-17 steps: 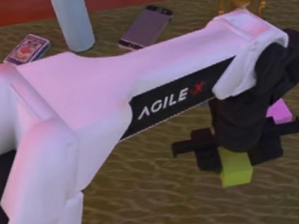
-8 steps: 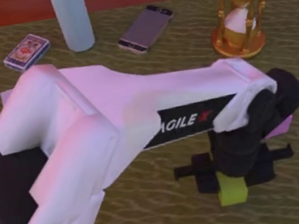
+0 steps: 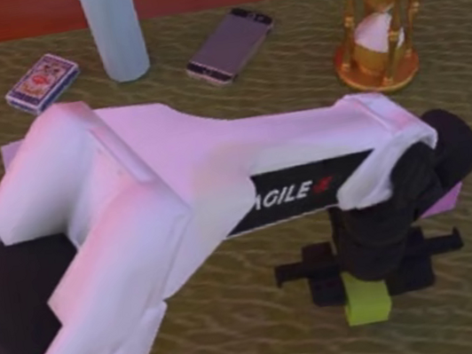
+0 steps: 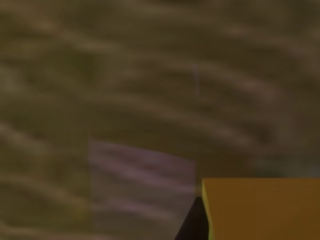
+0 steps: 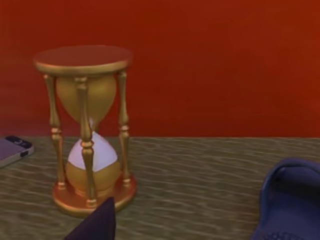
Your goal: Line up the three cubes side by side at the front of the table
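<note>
My left arm reaches across the worktop [image 3: 243, 337] from the top view's left, its gripper [image 3: 364, 278] low over the right front part of the olive wavy covering. The yellow-green cube [image 3: 368, 301] sits directly under the black gripper body with only its front part showing; whether the fingers are clamped on it or have let go I cannot tell, since the wrist hides them. In the left wrist view the same cube [image 4: 262, 210] fills a near corner, looking orange-tinged at that range, with a faint lavender patch [image 4: 140, 185] on the covering just beside it — a flat see-through tint, not a cube.

The magenta-pink cube [image 3: 449, 197] peeks out from behind the wrist, just beyond and to the right of the yellow-green one. A sliver of the pale lavender cube [image 3: 9, 152] shows at the arm's far left edge, well apart from the other two.

Along the back stand a pale bottle [image 3: 114, 30], a patterned card box [image 3: 42, 82], a phone [image 3: 229, 45] and a gold hourglass [image 3: 382, 19]. The right wrist view shows the hourglass [image 5: 87, 135] upright — my right gripper's fingers cannot be judged either
</note>
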